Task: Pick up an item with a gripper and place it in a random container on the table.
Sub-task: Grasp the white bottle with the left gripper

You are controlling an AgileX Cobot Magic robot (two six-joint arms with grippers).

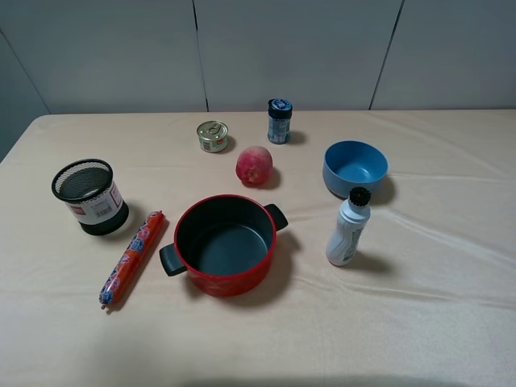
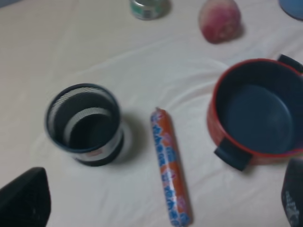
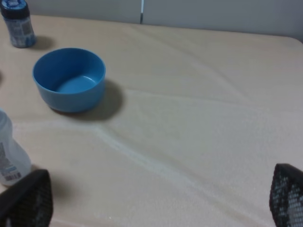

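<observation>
The white bottle (image 1: 348,229) with a black cap stands upright on the beige table (image 1: 435,322), right of centre; its side shows in the right wrist view (image 3: 8,156). The black wire-mesh cup (image 1: 89,196) stands at the left and is empty in the left wrist view (image 2: 85,124). Neither gripper shows in the exterior view. My left gripper (image 2: 158,201) is open above the table, near the cup and a sausage. My right gripper (image 3: 158,198) is open and empty, with one finger (image 3: 28,201) close to the bottle.
A red pot (image 1: 224,243) with black handles sits in the middle, an orange sausage (image 1: 132,257) to its left. A blue bowl (image 1: 355,168), a dark blue-lidded jar (image 1: 279,121), a tin can (image 1: 213,135) and a red apple (image 1: 254,164) stand farther back.
</observation>
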